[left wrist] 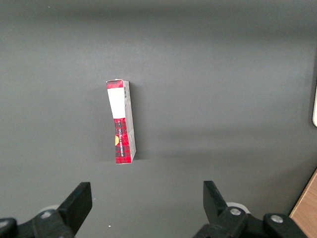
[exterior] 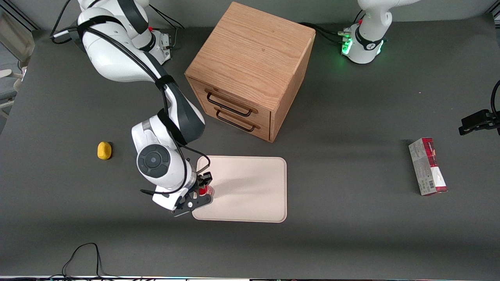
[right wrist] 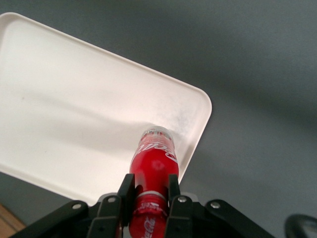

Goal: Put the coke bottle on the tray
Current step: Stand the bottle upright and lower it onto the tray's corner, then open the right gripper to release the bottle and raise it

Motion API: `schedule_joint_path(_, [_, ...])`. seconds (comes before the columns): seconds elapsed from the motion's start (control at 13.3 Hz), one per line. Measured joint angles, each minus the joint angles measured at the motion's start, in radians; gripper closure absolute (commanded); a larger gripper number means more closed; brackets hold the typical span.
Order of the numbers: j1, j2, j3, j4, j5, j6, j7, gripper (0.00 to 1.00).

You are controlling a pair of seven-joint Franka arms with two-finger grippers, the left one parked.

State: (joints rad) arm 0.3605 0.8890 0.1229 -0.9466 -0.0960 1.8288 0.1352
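Note:
The coke bottle (right wrist: 154, 166) is a small red bottle with white script and a clear base; its base is at the surface of the cream-white tray (right wrist: 74, 109) near a rounded corner. My right gripper (right wrist: 149, 186) is shut on the bottle's neck, a black finger pressed against each side. In the front view the gripper (exterior: 203, 188) hangs over the tray (exterior: 250, 187) at its edge toward the working arm's end, and only a bit of the red bottle (exterior: 204, 191) shows between the fingers.
A wooden drawer cabinet (exterior: 250, 70) stands farther from the front camera than the tray. A small yellow object (exterior: 104, 150) lies toward the working arm's end. A red-and-grey carton (exterior: 427, 166) (left wrist: 121, 121) lies toward the parked arm's end.

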Motion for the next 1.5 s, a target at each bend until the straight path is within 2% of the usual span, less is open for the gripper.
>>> schedule_joint_path(0.38, [-0.013,0.034,0.000,0.007,0.000,0.033,0.021,1.00])
schedule_joint_path(0.45, [-0.013,0.035,0.000,0.007,0.000,0.035,0.023,0.63])
schedule_joint_path(0.53, [-0.013,0.035,0.000,0.008,0.000,0.035,0.027,0.07])
schedule_joint_path(0.6, [-0.013,0.035,0.000,0.008,0.000,0.036,0.032,0.00])
schedule_joint_path(1.05, [-0.012,0.031,0.002,0.026,0.000,0.029,0.062,0.00])
schedule_joint_path(1.28, [-0.012,-0.013,0.002,0.057,0.000,-0.064,0.065,0.00])
schedule_joint_path(1.5, [-0.012,-0.126,0.002,0.072,0.000,-0.211,0.066,0.00])
